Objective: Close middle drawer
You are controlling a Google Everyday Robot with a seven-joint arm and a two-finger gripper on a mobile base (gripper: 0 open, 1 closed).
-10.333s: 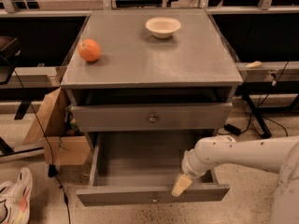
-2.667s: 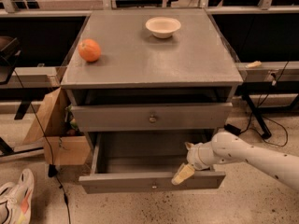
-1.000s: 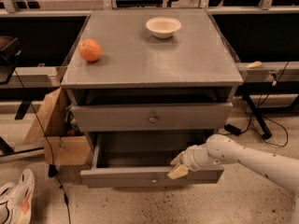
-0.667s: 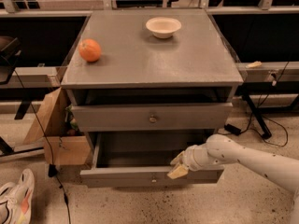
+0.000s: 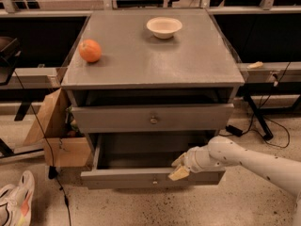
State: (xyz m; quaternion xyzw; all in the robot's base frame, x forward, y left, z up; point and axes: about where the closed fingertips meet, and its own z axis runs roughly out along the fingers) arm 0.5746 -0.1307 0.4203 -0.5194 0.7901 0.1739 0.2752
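Observation:
The middle drawer (image 5: 127,178) is the low-fronted grey drawer with a small round knob (image 5: 154,180). It stands pulled out part way below the taller-fronted top drawer (image 5: 117,119). Its dark inside shows. My gripper (image 5: 179,169) comes in on the white arm (image 5: 244,161) from the right. It rests against the top edge of the middle drawer's front panel, right of the knob. The cabinet's lowest drawer is hidden.
On the cabinet top (image 5: 188,60) lie an orange (image 5: 90,50) at the left and a white bowl (image 5: 163,27) at the back. A cardboard box (image 5: 54,131) stands left of the cabinet. A shoe (image 5: 14,204) lies on the floor at the lower left. Cables (image 5: 263,121) run at the right.
The middle drawer has slid back into the cabinet by a good part of its length. My gripper has moved with its front panel, toward the cabinet and a little left.

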